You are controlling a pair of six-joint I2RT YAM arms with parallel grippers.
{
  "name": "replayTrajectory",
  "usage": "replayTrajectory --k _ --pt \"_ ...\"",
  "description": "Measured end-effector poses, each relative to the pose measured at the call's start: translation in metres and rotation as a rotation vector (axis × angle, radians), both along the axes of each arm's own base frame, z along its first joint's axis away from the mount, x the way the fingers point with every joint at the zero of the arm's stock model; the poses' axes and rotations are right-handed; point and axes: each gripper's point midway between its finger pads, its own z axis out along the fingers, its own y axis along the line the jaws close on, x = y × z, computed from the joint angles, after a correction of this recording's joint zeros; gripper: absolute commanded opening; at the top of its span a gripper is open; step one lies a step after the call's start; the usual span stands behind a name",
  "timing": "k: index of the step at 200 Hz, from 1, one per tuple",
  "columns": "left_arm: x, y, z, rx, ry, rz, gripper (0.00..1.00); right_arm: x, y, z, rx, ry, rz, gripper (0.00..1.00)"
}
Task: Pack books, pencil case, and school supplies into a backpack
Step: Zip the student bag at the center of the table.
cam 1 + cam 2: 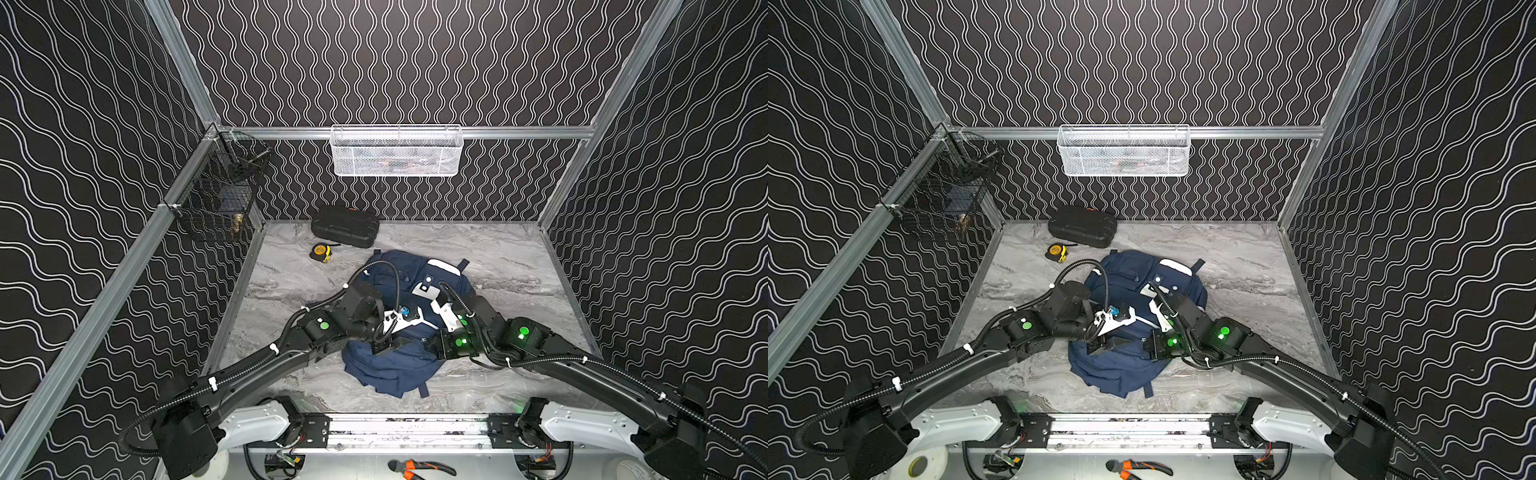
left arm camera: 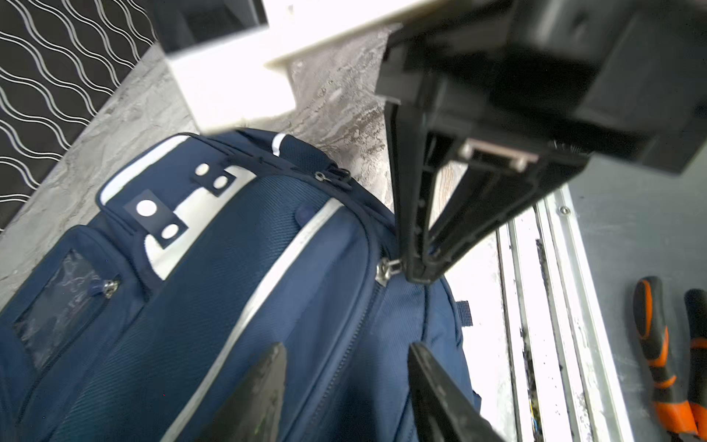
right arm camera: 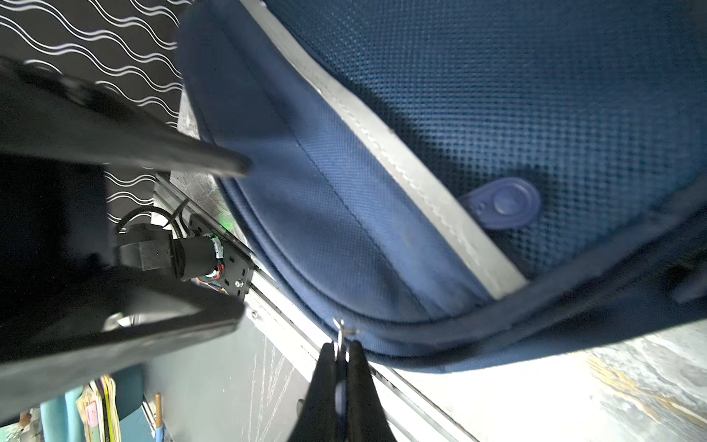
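The navy backpack (image 1: 386, 370) (image 1: 1113, 374) lies flat in the middle of the marble table, white patch toward the back. My left gripper (image 2: 347, 348) is open just above its fabric (image 2: 229, 287), one finger on each side of a closed zipper line, holding nothing. My right gripper (image 3: 341, 346) is shut on a small metal zipper pull (image 3: 339, 333) at the backpack's edge (image 3: 344, 210). The left wrist view shows the same pull (image 2: 386, 268) beside the right gripper's closed tips (image 2: 419, 273). The books, pencil case and school supplies are out of view.
A black ribbed hard case (image 1: 345, 226) and a yellow-black tape measure (image 1: 321, 252) lie behind the backpack. A white mesh basket (image 1: 397, 151) hangs on the back wall, a black wire basket (image 1: 216, 191) on the left wall. Orange-handled pliers (image 1: 419, 467) lie below the front rail.
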Motion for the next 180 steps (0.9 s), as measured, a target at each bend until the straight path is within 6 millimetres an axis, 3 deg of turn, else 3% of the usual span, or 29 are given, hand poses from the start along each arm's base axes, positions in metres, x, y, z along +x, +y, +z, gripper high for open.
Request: replayTrajectory --k 49,71,78,93,107,180 --pt "0.007 -0.001 -0.015 0.064 -0.029 0.003 0.31 -0.003 -0.004 0.004 0.004 -0.007 -0.001 0.0" --pt "0.012 -0.002 -0.017 0.078 -0.038 0.011 0.29 -0.003 -0.005 0.005 0.006 -0.01 -0.003 0.0" --pt "0.013 -0.002 -0.017 0.081 -0.039 0.012 0.33 -0.002 -0.005 0.005 0.006 -0.012 -0.005 0.0" --pt "0.015 -0.004 -0.017 0.084 -0.044 0.015 0.58 -0.003 -0.006 0.005 0.008 -0.016 -0.007 0.0" --pt "0.02 -0.003 -0.02 0.093 -0.047 0.04 0.61 -0.002 -0.006 0.006 0.01 -0.017 -0.006 0.0" --pt "0.018 -0.013 -0.024 0.078 -0.022 0.025 0.09 0.002 -0.005 0.005 -0.004 -0.025 -0.014 0.0"
